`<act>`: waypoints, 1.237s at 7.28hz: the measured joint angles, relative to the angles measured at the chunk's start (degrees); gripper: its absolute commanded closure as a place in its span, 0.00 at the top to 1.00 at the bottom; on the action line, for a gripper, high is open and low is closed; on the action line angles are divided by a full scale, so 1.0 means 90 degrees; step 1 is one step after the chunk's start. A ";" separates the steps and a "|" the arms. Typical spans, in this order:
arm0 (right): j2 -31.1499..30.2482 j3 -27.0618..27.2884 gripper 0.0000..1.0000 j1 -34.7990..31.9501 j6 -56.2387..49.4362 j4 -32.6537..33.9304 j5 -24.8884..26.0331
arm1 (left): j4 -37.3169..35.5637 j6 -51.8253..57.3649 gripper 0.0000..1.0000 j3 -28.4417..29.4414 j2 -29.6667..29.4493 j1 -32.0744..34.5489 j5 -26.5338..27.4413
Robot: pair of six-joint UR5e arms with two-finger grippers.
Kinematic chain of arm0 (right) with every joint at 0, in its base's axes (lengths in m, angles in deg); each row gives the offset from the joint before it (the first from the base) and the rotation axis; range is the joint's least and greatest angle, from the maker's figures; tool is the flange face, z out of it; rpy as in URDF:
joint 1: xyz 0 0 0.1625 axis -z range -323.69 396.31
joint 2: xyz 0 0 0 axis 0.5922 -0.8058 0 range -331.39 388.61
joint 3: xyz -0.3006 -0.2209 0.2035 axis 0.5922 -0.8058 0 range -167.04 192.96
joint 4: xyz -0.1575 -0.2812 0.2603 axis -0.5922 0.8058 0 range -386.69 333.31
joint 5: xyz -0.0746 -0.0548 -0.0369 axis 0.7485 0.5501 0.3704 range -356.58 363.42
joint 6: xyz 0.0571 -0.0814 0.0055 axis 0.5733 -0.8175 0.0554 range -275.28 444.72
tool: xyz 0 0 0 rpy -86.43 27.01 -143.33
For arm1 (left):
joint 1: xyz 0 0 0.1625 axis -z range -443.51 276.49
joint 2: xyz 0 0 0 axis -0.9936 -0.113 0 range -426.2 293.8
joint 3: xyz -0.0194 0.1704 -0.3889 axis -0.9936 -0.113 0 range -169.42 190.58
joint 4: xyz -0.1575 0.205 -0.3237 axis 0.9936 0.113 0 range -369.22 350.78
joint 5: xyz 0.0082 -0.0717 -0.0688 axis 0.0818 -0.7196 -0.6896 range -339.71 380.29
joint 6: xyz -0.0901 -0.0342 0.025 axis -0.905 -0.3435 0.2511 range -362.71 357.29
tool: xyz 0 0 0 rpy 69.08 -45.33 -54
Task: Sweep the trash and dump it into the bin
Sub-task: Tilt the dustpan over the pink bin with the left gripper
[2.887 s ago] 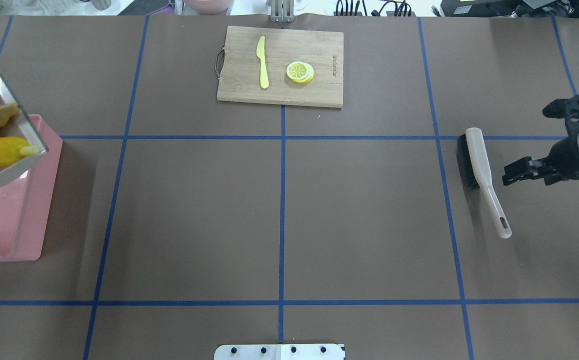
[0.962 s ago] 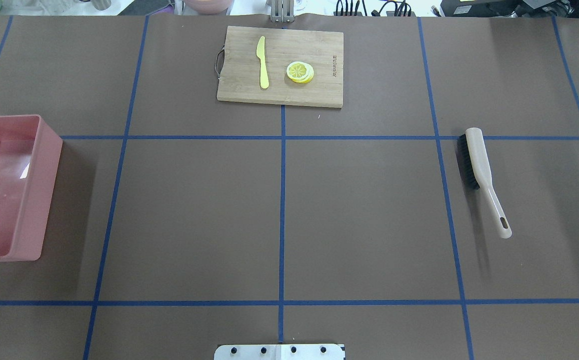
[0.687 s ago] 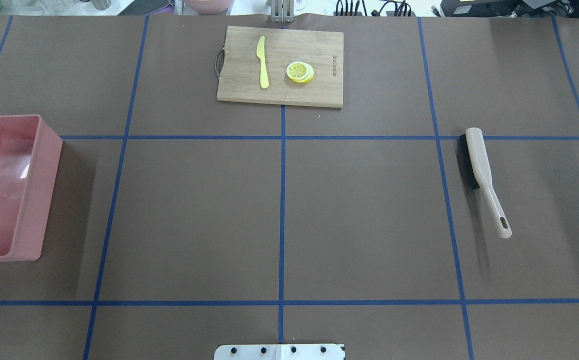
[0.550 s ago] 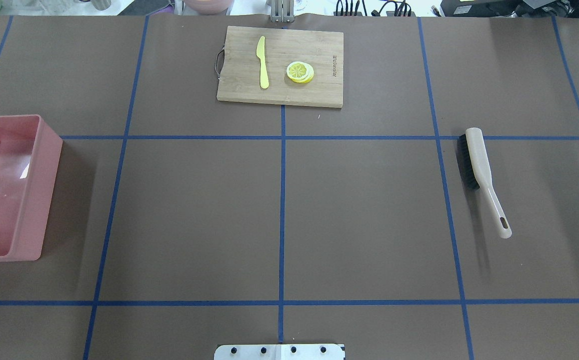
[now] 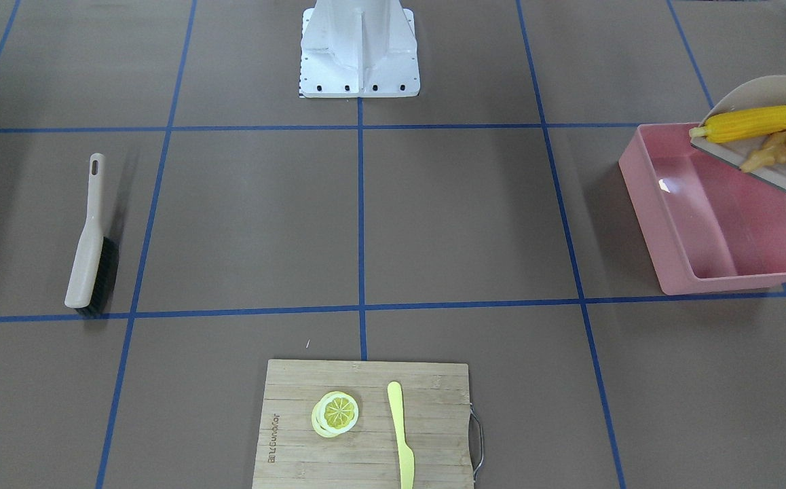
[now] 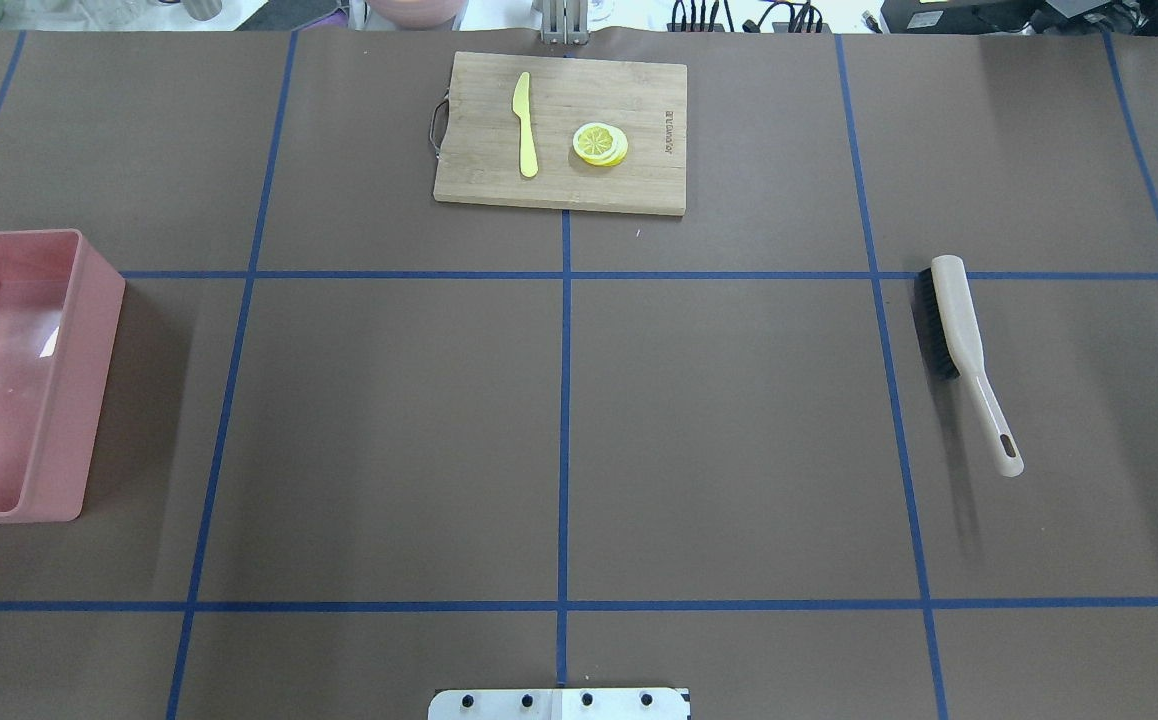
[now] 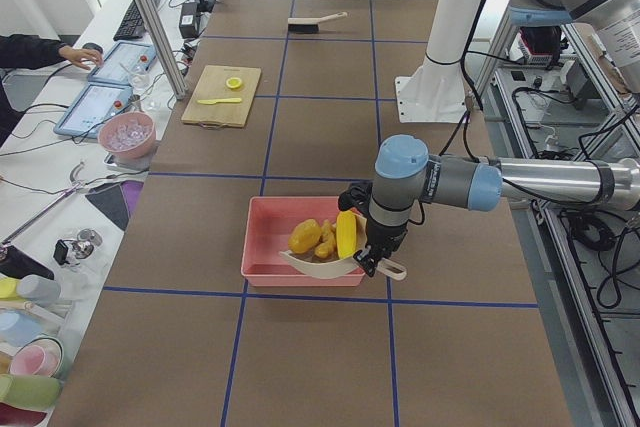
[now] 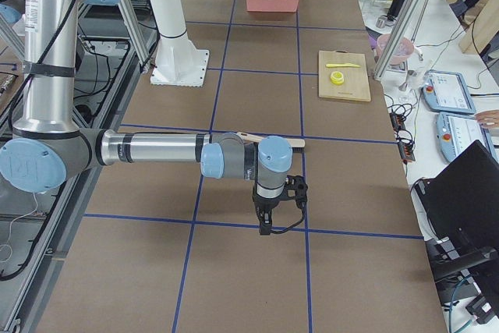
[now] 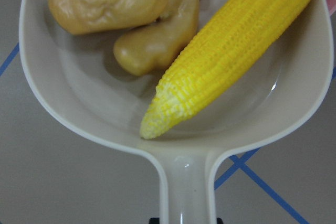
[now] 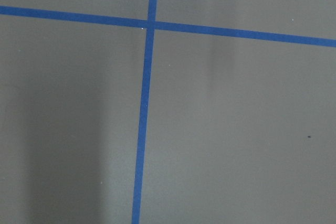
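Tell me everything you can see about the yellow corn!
The corn cob is a bright yellow toy, plastic-looking, with rows of bumpy kernels and a paler pointed tip. It lies slantwise in the beige dustpan, tip towards the handle, right against the tan ginger root. The dustpan is held up over the edge of the pink bin, so the corn is not in the bin yet.
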 measured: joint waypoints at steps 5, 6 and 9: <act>-0.0093 0.0027 1.00 -0.0005 0.0001 0.0221 0.0132 | -0.1778 0.0064 0.00 -0.0785 -0.0287 -0.0403 0.1159; -0.0093 0.0019 1.00 -0.0004 0.0002 0.0235 0.0137 | -0.2217 0.0065 0.00 -0.0930 -0.0460 -0.0458 0.1427; -0.0104 -0.0004 1.00 0.0009 0.0001 0.0262 0.0151 | -0.2905 0.0065 0.00 -0.1052 -0.0821 -0.0500 0.1741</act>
